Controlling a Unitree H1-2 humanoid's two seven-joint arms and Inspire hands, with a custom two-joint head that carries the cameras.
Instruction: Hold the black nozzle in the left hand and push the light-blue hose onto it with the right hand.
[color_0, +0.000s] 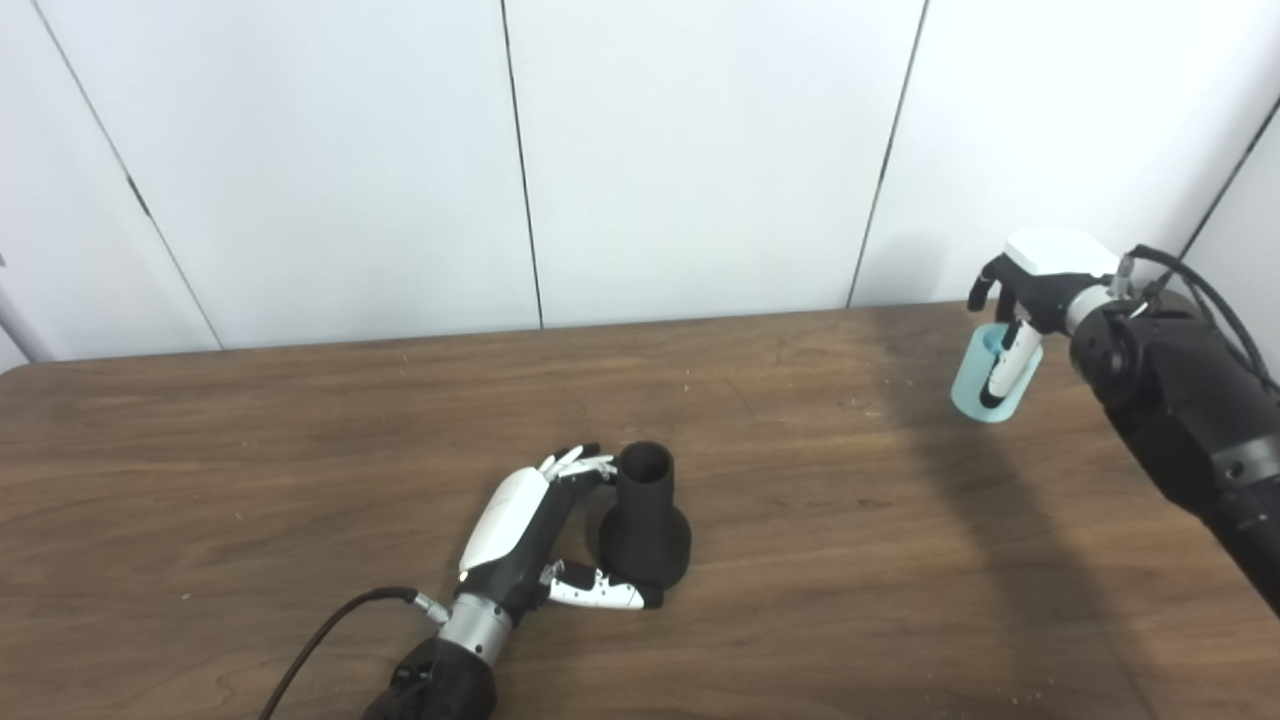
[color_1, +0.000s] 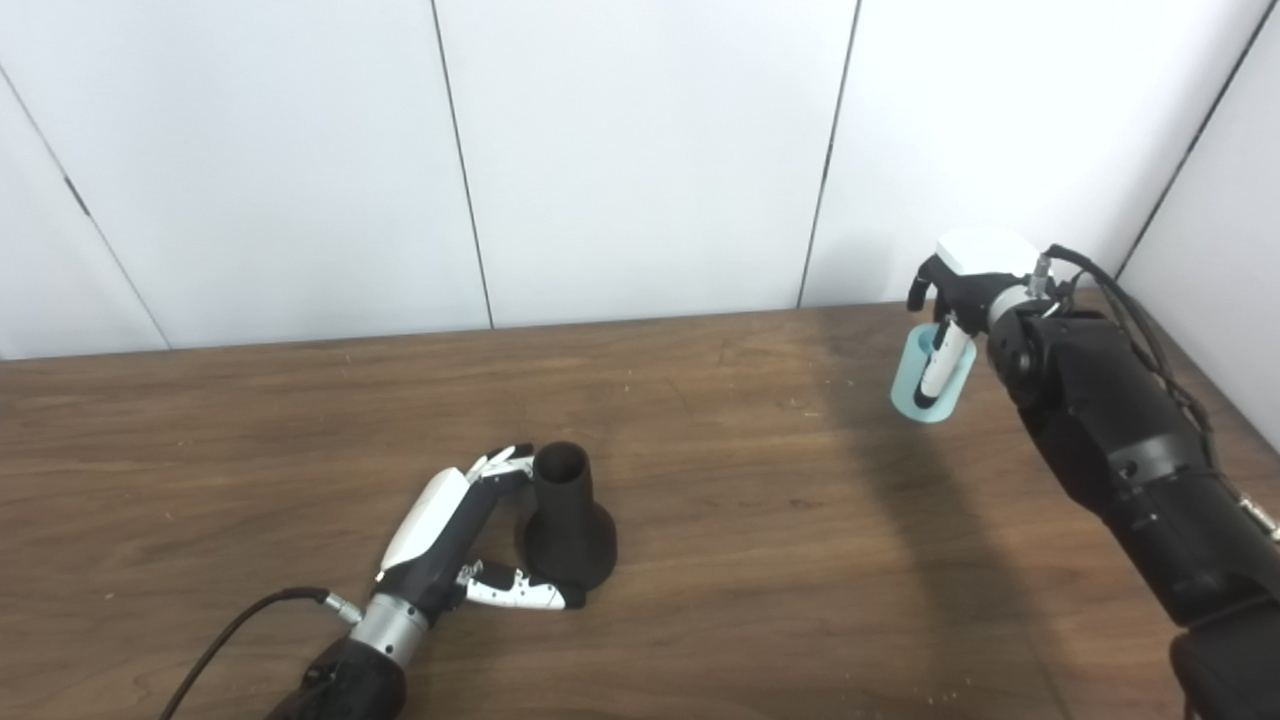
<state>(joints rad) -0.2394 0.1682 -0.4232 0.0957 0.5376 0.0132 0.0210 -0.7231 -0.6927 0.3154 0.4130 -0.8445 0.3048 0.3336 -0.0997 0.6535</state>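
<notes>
**Nozzle on the table, hose in the air**

The black nozzle (color_0: 645, 525) stands upright on the wooden table (color_0: 300, 450), wide base down, open mouth up. The left hand (color_0: 530, 530) is around it — fingertips (color_0: 580, 462) at the neck, thumb along the foot of the base. Whether the thumb touches the base is hard to tell.

Well apart, at the table's far right, the right hand (color_1: 960, 300) is closed around the light-blue hose (color_1: 932, 375) — a short tube held tilted above the tabletop, thumb across its front.
</notes>
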